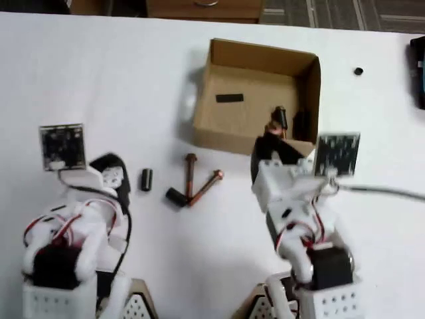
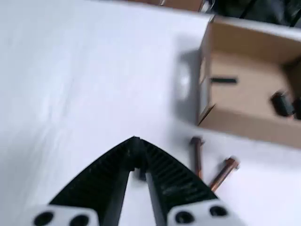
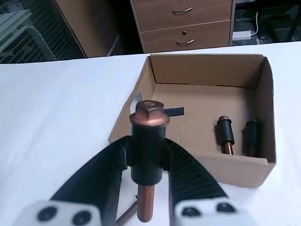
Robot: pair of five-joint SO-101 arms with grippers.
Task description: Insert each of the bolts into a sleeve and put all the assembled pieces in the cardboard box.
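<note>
Right tool (image 3: 146, 147) clamps copper hex bolt (image 3: 149, 115) seated in black cylindrical sleeve (image 3: 146, 162), by near wall of brown cardboard box (image 3: 235, 170). Risk: early release drops piece outside, onto white tabletop (image 1: 99, 66).

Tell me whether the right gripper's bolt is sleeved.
Sleeved: bolt head above the black sleeve, thread below, right gripper clamping it.

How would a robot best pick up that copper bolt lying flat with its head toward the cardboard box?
Probably from above, gripping the copper bolt across its shank just below the head. It lies flat on the white table, and there both sides are free; near its tip, the second slanted bolt and a black sleeve crowd it.
</note>
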